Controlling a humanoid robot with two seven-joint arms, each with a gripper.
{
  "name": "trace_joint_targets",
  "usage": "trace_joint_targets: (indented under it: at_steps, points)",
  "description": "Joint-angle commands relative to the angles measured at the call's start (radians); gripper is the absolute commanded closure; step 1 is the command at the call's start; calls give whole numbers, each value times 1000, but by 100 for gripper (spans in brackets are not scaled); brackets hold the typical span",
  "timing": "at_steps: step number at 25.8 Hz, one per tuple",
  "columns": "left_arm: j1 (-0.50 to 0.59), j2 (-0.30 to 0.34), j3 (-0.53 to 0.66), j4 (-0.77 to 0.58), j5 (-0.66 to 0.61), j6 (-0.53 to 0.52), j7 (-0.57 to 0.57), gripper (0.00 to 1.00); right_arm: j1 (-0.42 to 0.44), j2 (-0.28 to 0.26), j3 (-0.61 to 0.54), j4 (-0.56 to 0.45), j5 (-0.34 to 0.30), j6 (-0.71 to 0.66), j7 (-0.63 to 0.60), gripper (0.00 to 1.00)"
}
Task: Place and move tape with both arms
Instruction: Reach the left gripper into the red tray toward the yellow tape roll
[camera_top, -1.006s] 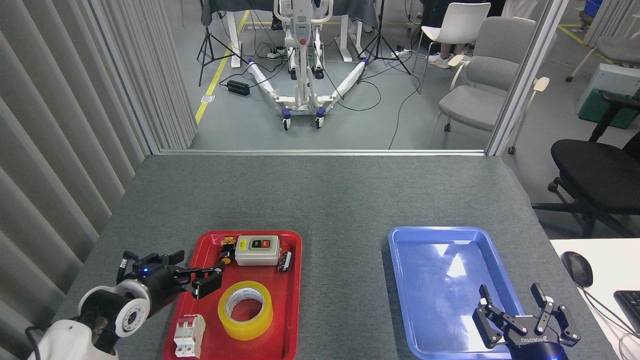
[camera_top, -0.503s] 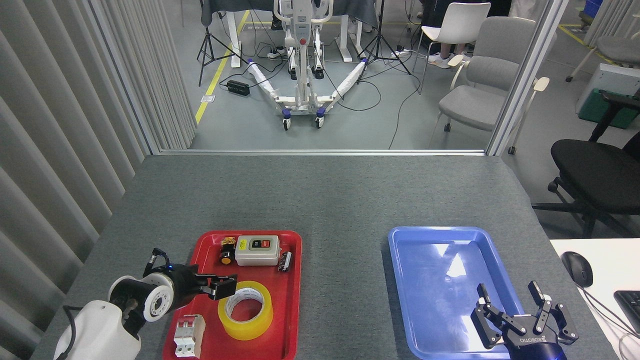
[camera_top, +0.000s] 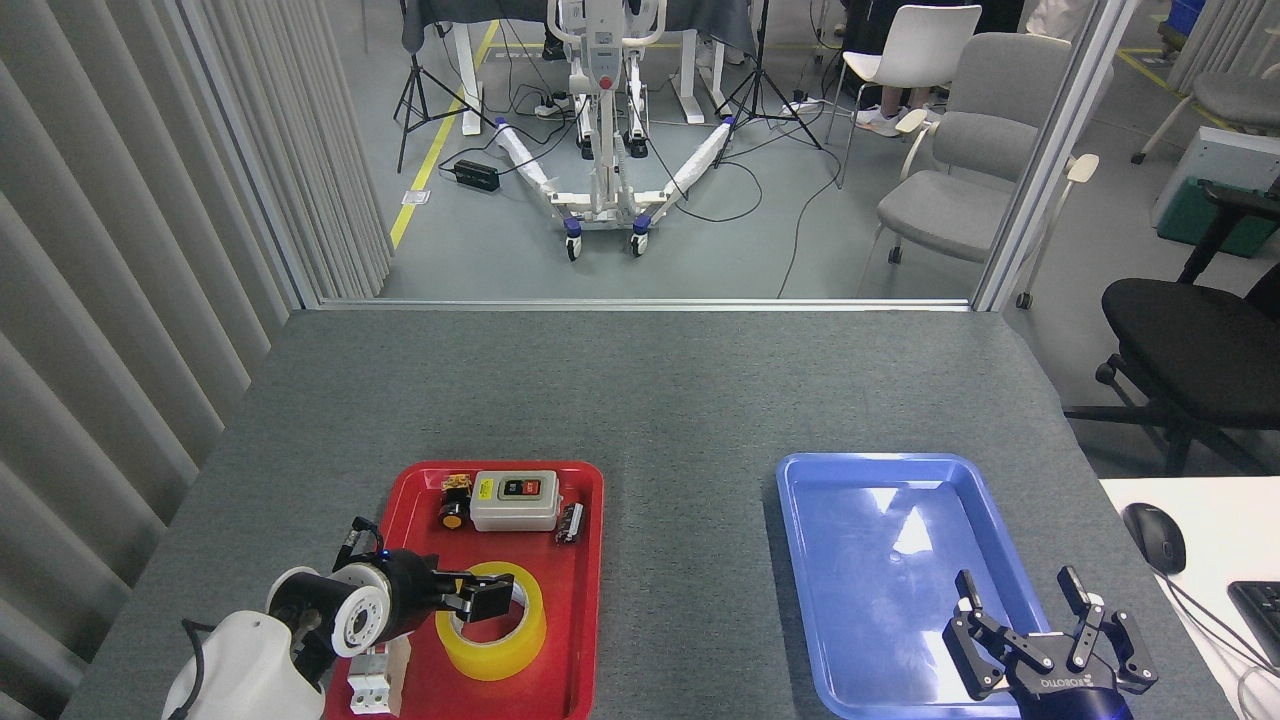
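Two trays sat on the grey table (camera_top: 640, 390): a red tray (camera_top: 580, 600) on the left and a blue tray (camera_top: 860, 540) on the right. Inside the red one lay the tape (camera_top: 500, 645), flat near its middle, with a grey switch box (camera_top: 514, 500) at the far end and a white circuit breaker (camera_top: 375, 680) at the near left corner, partly hidden. Over the tape's rim and core hovered the left gripper (camera_top: 487, 602); whether its fingers were spread I could not tell. Spread wide and holding nothing, the right gripper (camera_top: 1020, 625) stood over the blue tray's near right corner.
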Motion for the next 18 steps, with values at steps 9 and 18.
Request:
trace_joint_targets:
  at_steps: [9, 18]
  points:
    - [-2, -7, -1, 89, -52, -8, 8, 4, -3, 0, 0, 6, -1, -3, 2, 1]
    - [-2, -23, -1, 148, -73, -63, 7, 16, -8, 20, -3, 29, 0, -9, -2, 1]
